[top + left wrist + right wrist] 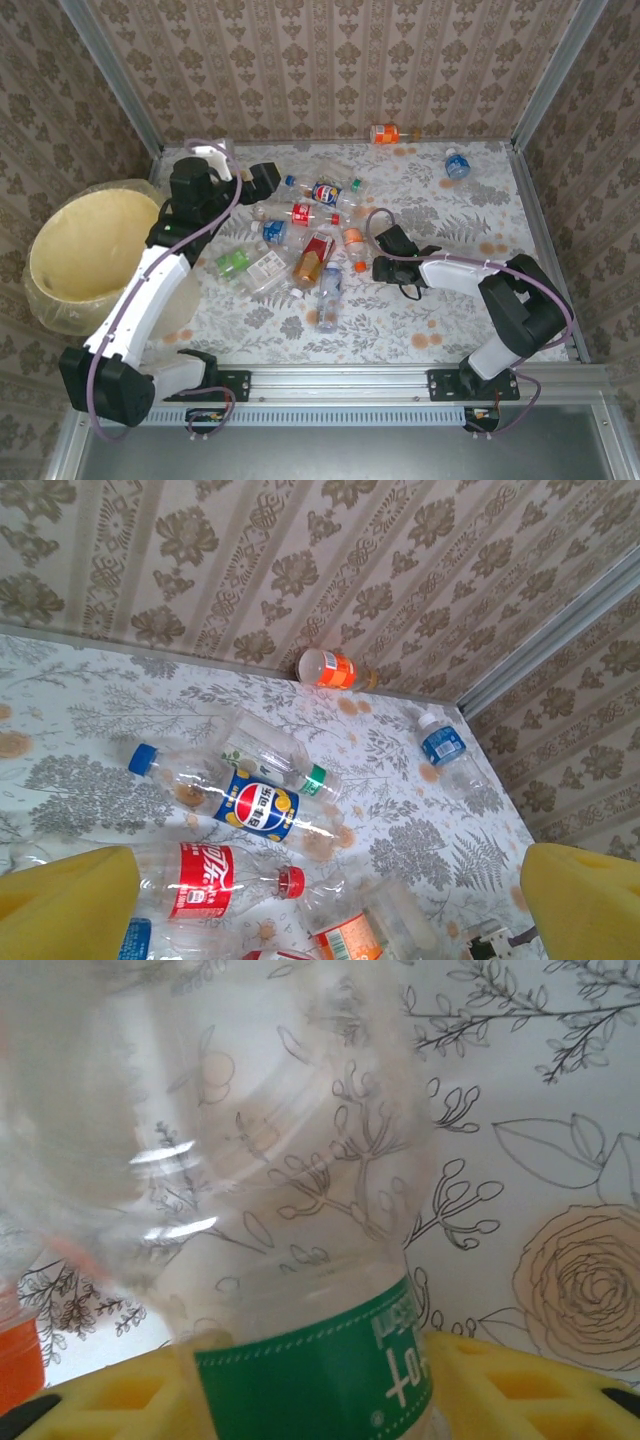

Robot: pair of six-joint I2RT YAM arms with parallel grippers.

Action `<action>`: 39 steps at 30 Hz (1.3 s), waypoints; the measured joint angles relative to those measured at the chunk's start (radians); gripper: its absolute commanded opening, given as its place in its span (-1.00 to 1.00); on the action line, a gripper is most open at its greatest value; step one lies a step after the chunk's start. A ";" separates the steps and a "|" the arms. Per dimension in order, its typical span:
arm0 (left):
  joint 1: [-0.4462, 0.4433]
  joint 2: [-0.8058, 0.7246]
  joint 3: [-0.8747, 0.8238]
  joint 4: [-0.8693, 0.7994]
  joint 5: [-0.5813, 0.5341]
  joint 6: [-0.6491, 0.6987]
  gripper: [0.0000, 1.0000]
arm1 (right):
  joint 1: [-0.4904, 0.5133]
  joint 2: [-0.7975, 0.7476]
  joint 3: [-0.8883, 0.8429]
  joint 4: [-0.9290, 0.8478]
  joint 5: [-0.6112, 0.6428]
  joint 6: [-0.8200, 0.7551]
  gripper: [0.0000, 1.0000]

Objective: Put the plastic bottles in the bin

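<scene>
Right tool [378, 258] [315, 1405]: low over the table [450, 320]. Its yellow pads [520, 1390] lie against both sides of a clear green-label bottle [310, 1360], so it is pinching that bottle at the label. The bottle body runs forward and away from the fingertips. An orange blur sits just off the tool's left pad; I cannot tell what it is.

Left tool [268, 180] [325, 920]: raised, fingers spread wide, nothing between them.
- Just ahead of it: red-label bottle [210, 880], then blue-and-yellow-label bottle [258, 808].
- Far ahead, against the wall [200, 560]: orange-label bottle [328, 668].
- Ahead and to its right: blue-label bottle [442, 745].

The loose plastic bottles [310, 250] lie on the table between the two tools. The bin [90, 250] stands off the table, behind the left tool on its left side, well apart from the right tool.
</scene>
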 measured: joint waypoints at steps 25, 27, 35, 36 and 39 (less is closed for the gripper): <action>-0.246 0.468 0.148 0.132 0.065 -0.074 1.00 | 0.000 -0.327 -0.268 0.507 0.039 -0.037 -0.64; -0.251 0.514 0.159 0.168 0.125 -0.103 1.00 | 0.000 -0.326 -0.268 0.568 0.014 -0.040 -0.63; -0.273 0.626 0.159 0.415 0.351 -0.230 1.00 | 0.000 -0.258 -0.243 0.697 -0.076 0.042 -0.63; -0.278 0.626 0.159 0.437 0.366 -0.232 1.00 | 0.000 -0.246 -0.236 0.706 -0.086 0.056 -0.63; -0.291 0.626 0.171 0.444 0.373 -0.232 1.00 | 0.000 -0.214 -0.212 0.737 -0.132 0.086 -0.62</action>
